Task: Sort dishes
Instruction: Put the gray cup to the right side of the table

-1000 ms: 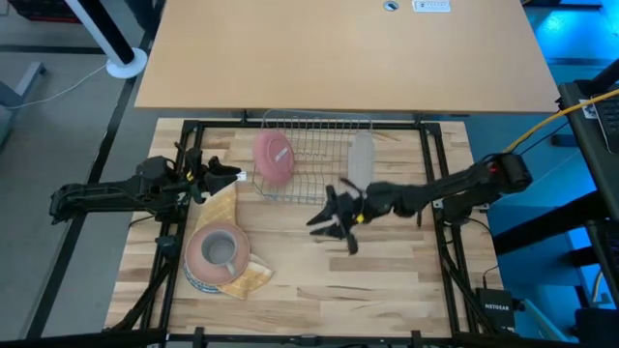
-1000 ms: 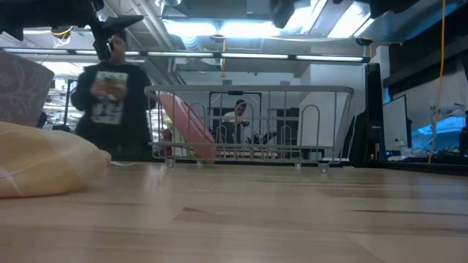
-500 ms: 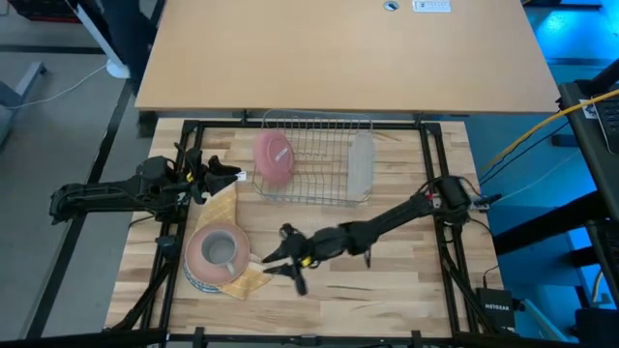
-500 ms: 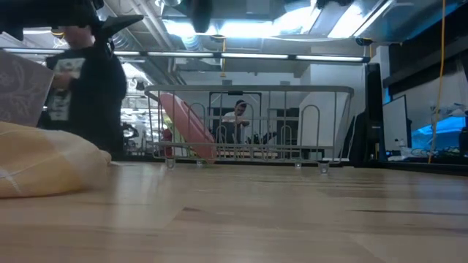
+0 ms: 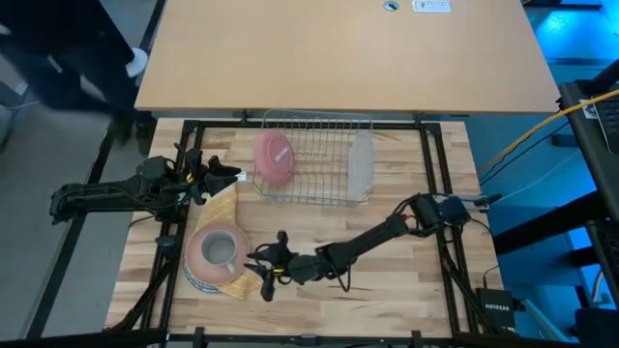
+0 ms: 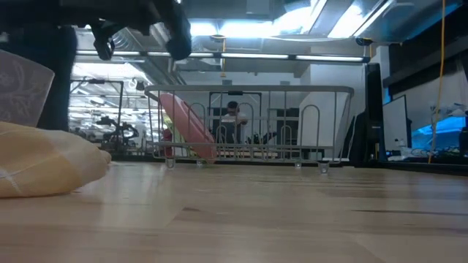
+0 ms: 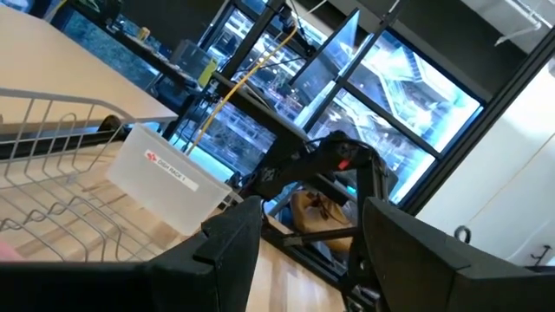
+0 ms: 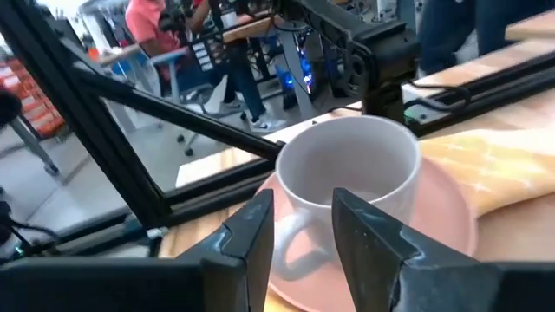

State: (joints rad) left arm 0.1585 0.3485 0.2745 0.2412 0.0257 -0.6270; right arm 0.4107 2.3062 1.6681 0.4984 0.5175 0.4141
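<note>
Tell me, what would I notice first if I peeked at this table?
Probably the long right arm stretched low across the table, its open gripper right next to the grey mug standing on a pink plate at the front left. Behind them a pink plate stands upright in the wire rack.

My right claw (image 5: 263, 272) has swung from beside the rack (image 5: 314, 159) across the tabletop (image 5: 387, 300) to the mug (image 5: 222, 250) on the pink plate (image 5: 198, 253), fingers apart.
</note>
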